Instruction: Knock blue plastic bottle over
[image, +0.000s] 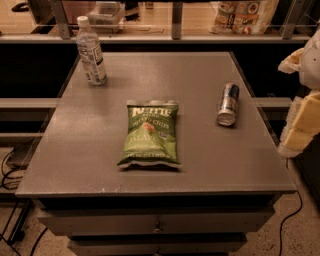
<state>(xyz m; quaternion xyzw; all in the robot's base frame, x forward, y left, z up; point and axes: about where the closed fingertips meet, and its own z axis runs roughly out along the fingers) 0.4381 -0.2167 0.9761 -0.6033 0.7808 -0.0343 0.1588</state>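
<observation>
One blue plastic bottle (91, 52) stands upright, back left; we see the gripper (303, 117) far right (its grip, we cannot tell).

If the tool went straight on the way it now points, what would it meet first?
The tool, at the right edge, seems to point down-left, so probably the table's right rim, not the blue plastic bottle; depth is unclear.
</observation>
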